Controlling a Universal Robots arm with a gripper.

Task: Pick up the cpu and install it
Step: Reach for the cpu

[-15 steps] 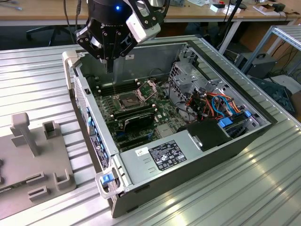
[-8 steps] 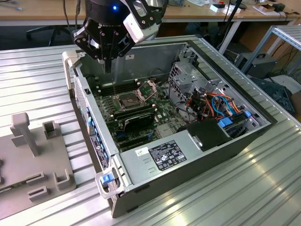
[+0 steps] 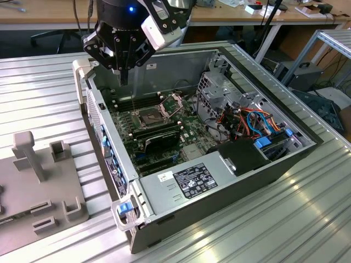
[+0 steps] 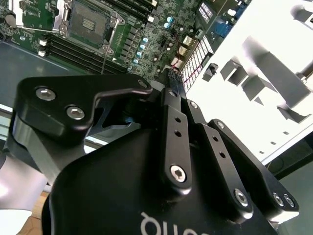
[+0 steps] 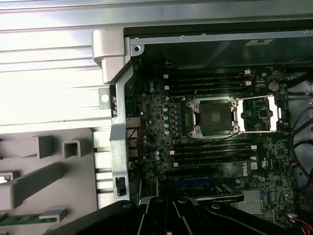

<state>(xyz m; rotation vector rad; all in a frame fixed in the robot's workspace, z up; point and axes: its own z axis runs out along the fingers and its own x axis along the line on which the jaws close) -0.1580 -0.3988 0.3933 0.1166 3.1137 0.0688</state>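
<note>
First wrist view: find the socket (image 5: 215, 116) bare beside its swung-open frame (image 5: 259, 113), so judge the cpu not yet seated, and expect a light, stiff, fragile chip best taken by opposite edges. Second wrist view: note the tool (image 4: 174, 83) drawn closed above the motherboard (image 4: 146, 44), and not around the cpu. Exterior view: see it (image 3: 125, 79) over the inside of the case (image 3: 247, 189) on the exterior view's left.

A lab: open computer case (image 3: 219, 208) on aluminium bench (image 3: 285, 230).
</note>
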